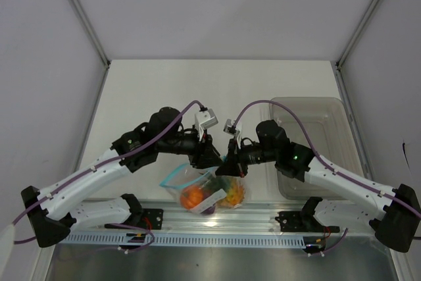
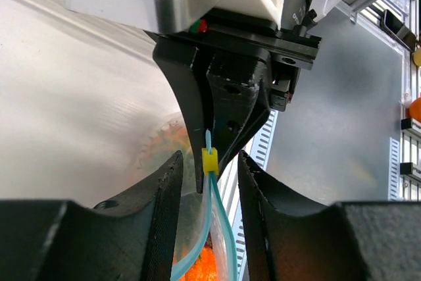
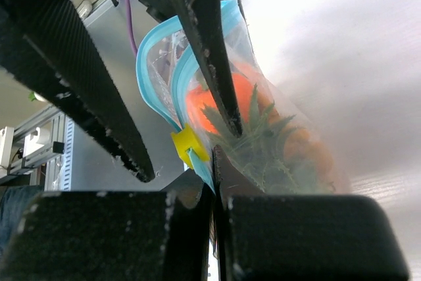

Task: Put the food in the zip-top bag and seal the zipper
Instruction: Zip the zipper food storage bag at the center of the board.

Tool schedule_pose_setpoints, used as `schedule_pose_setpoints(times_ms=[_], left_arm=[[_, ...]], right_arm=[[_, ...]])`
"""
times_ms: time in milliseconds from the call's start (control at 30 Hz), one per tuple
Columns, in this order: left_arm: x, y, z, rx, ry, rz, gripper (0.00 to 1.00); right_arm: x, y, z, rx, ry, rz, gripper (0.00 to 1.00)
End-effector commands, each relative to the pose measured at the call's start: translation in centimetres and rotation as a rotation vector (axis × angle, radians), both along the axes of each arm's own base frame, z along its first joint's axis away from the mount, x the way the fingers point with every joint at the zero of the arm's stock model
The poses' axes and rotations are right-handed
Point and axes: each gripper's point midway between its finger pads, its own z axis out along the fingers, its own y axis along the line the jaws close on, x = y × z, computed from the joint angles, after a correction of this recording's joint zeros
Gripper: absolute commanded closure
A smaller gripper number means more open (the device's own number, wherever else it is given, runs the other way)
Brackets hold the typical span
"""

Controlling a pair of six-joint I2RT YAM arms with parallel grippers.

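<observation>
- Closest in, left wrist view: the left gripper (image 2: pixel 210 157) was seen spread open, its fingers (image 2: pixel 164 215) set either side of the zipper (image 2: pixel 212 192), no squeeze applied. A yellow slider (image 2: pixel 209 161) was caught between them, with the right gripper (image 2: pixel 208 177) closed just there.
- Right wrist view: the right gripper was shown pinched tight on the zipper's end beside the slider. The zip-top bag (image 3: pixel 289 116) was found loaded, the food (image 3: pixel 230 97) inside, its mouth gaping.
- Top view: the bag was held between both arms, near the front rail (image 1: pixel 210 218) and beside the grey bin (image 1: pixel 332 106). The limp, slippery film was judged a poor hold; the stiffer zipper strip was favoured, the load being reckoned light.
</observation>
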Motion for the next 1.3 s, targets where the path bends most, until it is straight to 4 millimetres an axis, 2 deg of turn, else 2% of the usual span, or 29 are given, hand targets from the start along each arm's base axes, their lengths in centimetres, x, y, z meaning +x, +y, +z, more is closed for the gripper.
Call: schedule_pose_setpoints(times_ms=[0, 133, 567, 900, 1033, 1067, 1167, 1200, 1267], left_arm=[[0.2, 0.0, 1.2, -0.028, -0.027, 0.029, 0.57], [0.1, 0.2, 1.1, -0.023, -0.035, 0.042, 0.57], [0.7, 0.1, -0.3, 0.033, -0.033, 0.074, 0.73], [0.4, 0.0, -1.4, 0.062, -0.015, 0.053, 0.75], [0.4, 0.1, -1.2, 0.058, -0.026, 0.056, 0.96], [0.5, 0.2, -1.2, 0.058, -0.028, 0.060, 0.99], [0.4, 0.2, -0.7, 0.051, -0.037, 0.051, 0.99], [0.2, 0.1, -0.5, 0.045, -0.034, 0.040, 0.99], [0.1, 0.1, -0.6, 0.044, -0.038, 0.028, 0.99]], right_arm=[[0.6, 0.5, 1.6, 0.031, -0.032, -0.022, 1.00], [0.6, 0.5, 1.7, 0.033, -0.033, -0.027, 1.00], [0.5, 0.5, 2.1, 0.039, -0.033, -0.030, 1.00], [0.7, 0.7, 2.1, 0.037, -0.034, -0.033, 1.00], [0.7, 0.7, 1.9, 0.034, -0.031, -0.028, 1.00], [0.6, 0.7, 1.9, 0.033, -0.030, -0.023, 1.00], [0.4, 0.7, 1.6, 0.027, -0.026, -0.008, 1.00], [0.2, 0.7, 1.5, 0.027, -0.033, 0.000, 0.96], [0.2, 0.6, 1.3, 0.016, -0.034, 0.012, 0.83]])
